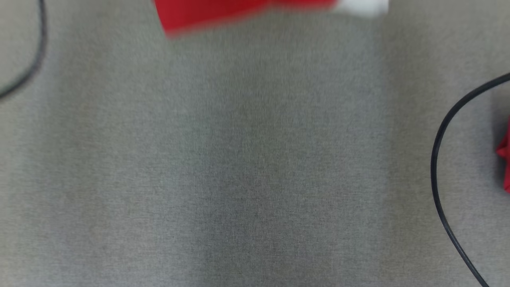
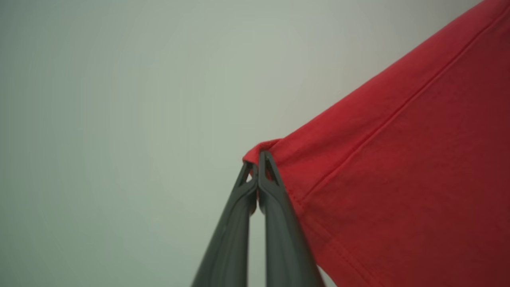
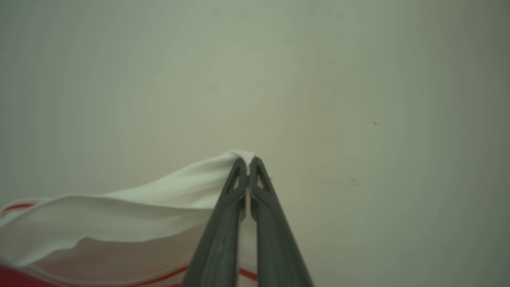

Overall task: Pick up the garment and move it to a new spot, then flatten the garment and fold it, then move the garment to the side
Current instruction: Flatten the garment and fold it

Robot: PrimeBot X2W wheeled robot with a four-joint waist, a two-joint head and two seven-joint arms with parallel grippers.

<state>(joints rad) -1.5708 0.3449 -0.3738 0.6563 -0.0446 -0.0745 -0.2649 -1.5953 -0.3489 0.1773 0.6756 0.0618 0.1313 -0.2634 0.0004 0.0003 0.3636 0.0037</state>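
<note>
Surface: grey woven cloth surface (image 1: 255,159) fills most of the head view, which is blurred only in places.
Garment: the red garment (image 1: 223,12) sits at the top edge of the head view, from left of middle toward the right, and is cut off by the frame. It hangs above the surface.
White part: a white part (image 1: 364,6) joins the red cloth at its right end, also at the top edge.
Left gripper: the left gripper (image 2: 257,159) has its two dark fingers pressed together, pinching a red corner of the garment at the tips. From there the cloth spreads up and to the right of the left wrist view.
Seam: a stitched seam (image 2: 398,107) runs slantwise across the red cloth, close to its upper edge.
Right gripper: the right gripper (image 3: 248,163) has its fingers closed together on a fold of the white cloth, which sags away to the lower left of the right wrist view.
Red stripe: a thin red stripe (image 3: 18,207) crosses the white cloth near that view's left edge.
Left cable: a dark left cable (image 1: 38,59) curves through the upper left corner of the head view.
Right cable: a black right cable (image 1: 436,159) arcs down the right side, well apart from the garment.
Red bundle: a red bundle (image 1: 505,159) shows at the right edge, just beyond the right cable. It is cut off, and I cannot tell whether it belongs to the same garment.
Wrist backgrounds: pale, plain and out of focus behind both grippers.
</note>
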